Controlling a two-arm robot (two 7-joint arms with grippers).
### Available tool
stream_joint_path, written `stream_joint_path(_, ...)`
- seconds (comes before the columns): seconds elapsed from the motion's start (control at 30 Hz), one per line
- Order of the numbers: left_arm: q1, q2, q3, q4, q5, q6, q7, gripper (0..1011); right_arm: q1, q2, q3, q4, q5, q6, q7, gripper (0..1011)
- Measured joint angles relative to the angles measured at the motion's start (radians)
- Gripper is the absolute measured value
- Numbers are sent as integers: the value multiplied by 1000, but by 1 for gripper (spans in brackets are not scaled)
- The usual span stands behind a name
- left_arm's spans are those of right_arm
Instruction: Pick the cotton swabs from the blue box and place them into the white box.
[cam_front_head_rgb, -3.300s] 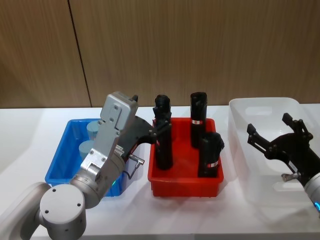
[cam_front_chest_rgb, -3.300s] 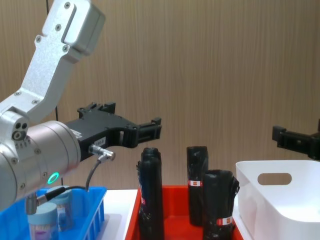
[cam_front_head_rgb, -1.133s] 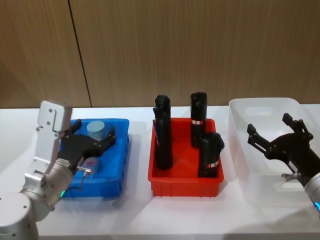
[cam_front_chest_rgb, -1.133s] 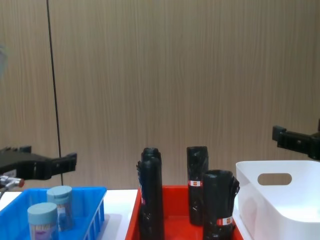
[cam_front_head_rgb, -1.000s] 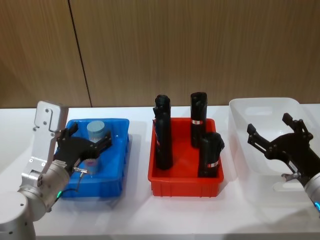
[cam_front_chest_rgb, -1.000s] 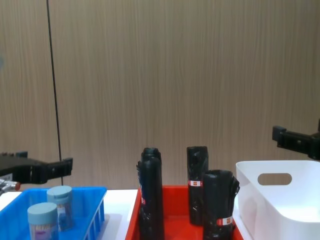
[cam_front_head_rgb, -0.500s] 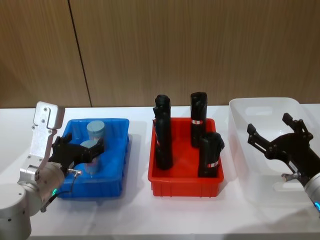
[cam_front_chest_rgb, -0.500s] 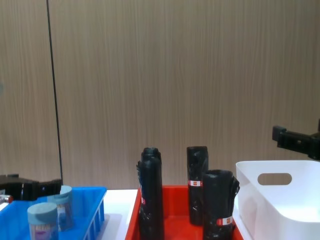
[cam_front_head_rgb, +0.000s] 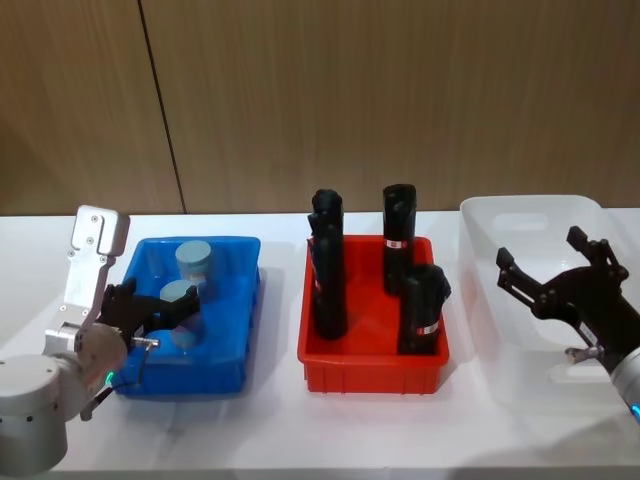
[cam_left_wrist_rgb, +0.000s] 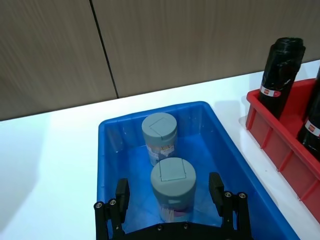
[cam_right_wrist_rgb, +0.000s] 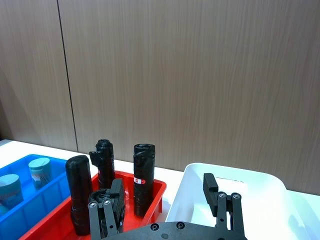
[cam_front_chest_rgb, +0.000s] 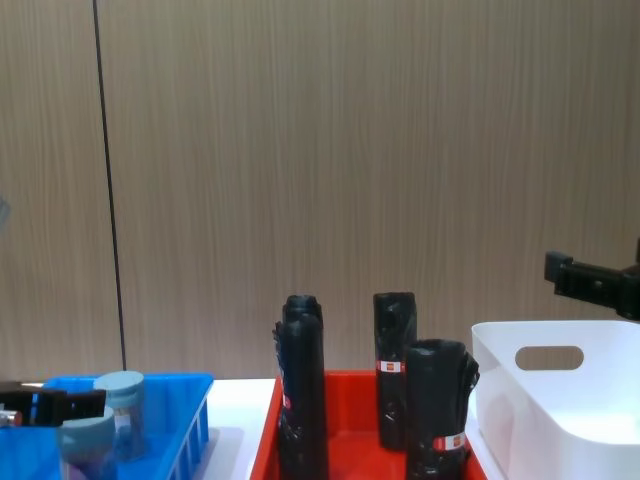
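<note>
My left gripper (cam_front_head_rgb: 155, 308) has swung down into the blue box (cam_left_wrist_rgb: 160, 107), jaws wide astride the nearer cotton swabs (cam_left_wrist_rgb: 173, 176) jar, mid-box. Probably light, rigid, slick: clamp the wall below the lid. Right gripper (cam_front_head_rgb: 560, 283) spread, parked at the white box (cam_front_head_rgb: 520, 215).

The blue box (cam_front_head_rgb: 190, 378) is glossy plastic, the cotton swabs (cam_left_wrist_rgb: 173, 182) clear plastic with matt lids, the white box (cam_front_chest_rgb: 540, 410) smooth.
</note>
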Motion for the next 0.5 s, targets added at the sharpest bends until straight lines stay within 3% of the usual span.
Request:
stream_joint_path(0.23, -30, -18, -3, 55, -8, 6, -11, 1004, 0, 0, 0, 0, 0, 0, 0, 1002)
stream_joint_path(0.5, -74, -41, -2, 132, -15, 3, -69, 1004, 0, 0, 0, 0, 0, 0, 0, 1002)
